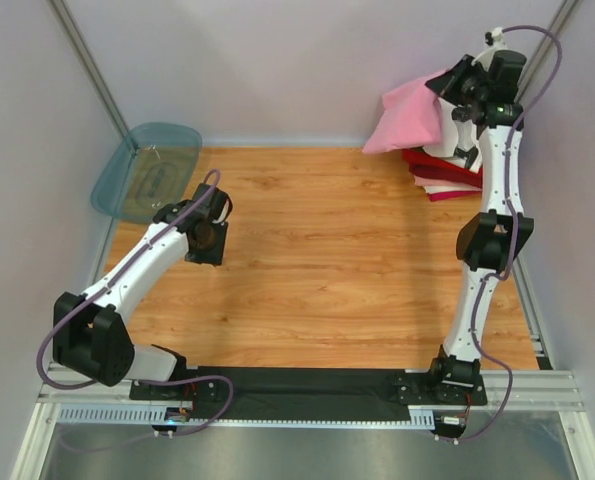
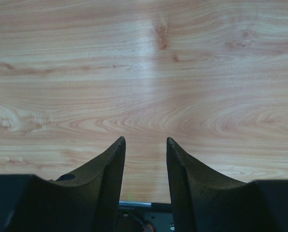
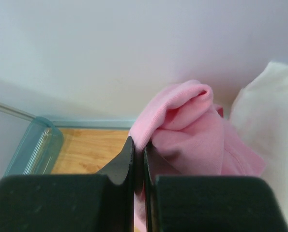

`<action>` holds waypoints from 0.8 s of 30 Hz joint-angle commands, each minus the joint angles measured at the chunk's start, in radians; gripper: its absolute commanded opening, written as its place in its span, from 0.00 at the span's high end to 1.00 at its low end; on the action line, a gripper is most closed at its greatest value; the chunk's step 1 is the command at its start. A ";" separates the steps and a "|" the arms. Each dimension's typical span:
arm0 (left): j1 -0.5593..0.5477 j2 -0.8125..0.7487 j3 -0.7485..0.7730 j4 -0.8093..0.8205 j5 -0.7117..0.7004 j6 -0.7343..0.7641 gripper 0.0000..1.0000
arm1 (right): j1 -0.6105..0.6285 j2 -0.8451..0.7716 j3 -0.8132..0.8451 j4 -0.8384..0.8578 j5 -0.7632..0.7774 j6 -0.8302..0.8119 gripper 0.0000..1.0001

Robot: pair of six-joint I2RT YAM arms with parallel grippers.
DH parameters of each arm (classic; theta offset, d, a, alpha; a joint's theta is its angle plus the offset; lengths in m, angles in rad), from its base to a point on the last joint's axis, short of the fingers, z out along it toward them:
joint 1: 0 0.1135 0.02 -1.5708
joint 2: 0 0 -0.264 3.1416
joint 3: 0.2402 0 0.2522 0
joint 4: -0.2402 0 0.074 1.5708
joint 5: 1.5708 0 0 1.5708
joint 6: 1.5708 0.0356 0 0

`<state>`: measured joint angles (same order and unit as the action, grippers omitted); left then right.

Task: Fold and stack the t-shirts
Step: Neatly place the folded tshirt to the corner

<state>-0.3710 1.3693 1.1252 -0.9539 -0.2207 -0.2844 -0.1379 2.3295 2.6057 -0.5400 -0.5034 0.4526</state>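
Right gripper (image 3: 138, 145) pinched tight on pink shirt (image 1: 412, 118) edge, held up at far right corner above folded stack (image 1: 445, 178); cloth hangs to its left, toward table (image 1: 327, 250) centre. Left gripper (image 2: 144, 145) part open, empty, well apart at left; right arm nearer

The desk (image 1: 337, 260) is a light wood-grain board filling the middle of the top view; at the upper left a clear teal tray (image 1: 147, 172) sits at the far corner, reaching past the desk's left edge; at the upper right a stack of folded t-shirts (image 1: 445, 186) lies by the right edge, red layers with white between; the left wrist view shows the grain and small knots up close.
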 commanded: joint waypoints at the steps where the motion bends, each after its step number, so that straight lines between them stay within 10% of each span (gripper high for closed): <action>1: 0.000 0.008 0.004 -0.005 -0.019 0.011 0.53 | -0.057 -0.004 0.079 0.185 -0.081 0.047 1.00; 24: -0.039 0.060 0.005 -0.014 -0.035 0.007 0.54 | -0.296 0.188 -0.035 0.311 -0.138 0.060 1.00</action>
<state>-0.4038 1.4261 1.1252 -0.9615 -0.2398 -0.2848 -0.4080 2.5137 2.5572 -0.3126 -0.6487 0.5091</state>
